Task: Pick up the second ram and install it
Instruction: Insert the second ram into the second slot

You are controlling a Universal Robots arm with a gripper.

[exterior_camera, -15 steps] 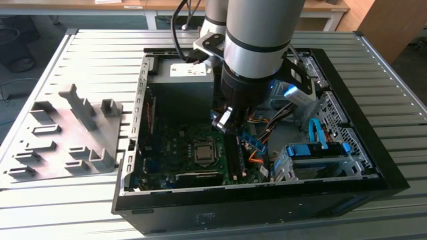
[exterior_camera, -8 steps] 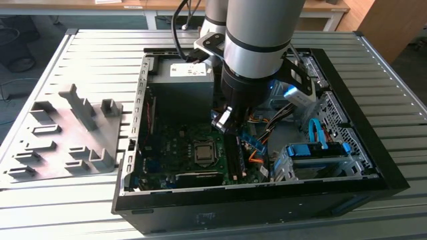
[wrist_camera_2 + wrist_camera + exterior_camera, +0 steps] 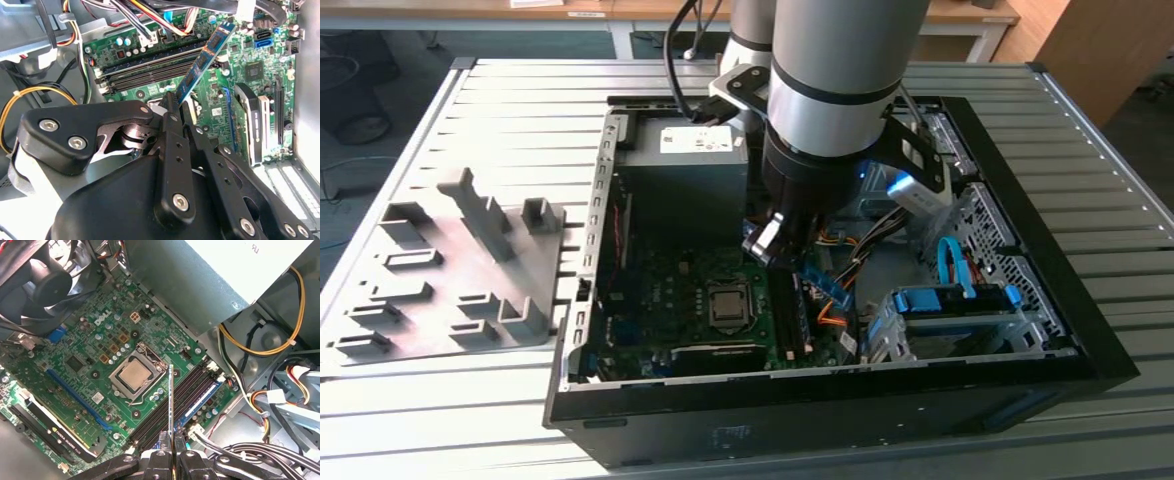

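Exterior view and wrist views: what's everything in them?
slatted metal table: one, grey, under everything
open metal computer case: one, black, on the table
slotted metal fixture: one, grey, exterior view's left of the case
green motherboard: one, inside the case
square silver processor: one, mid-board
long black memory slots: a row, beside the processor
boxy power supply: one, grey, inside the case
round fan: one, black, at the board's edge
plastic drive brackets: few, bright blue, exterior view's right
wire bundles: several, yellow, red, black
flat blue-green ram strip: one, over the board
gripper: black, shut on the strip
robot arm: one, silver
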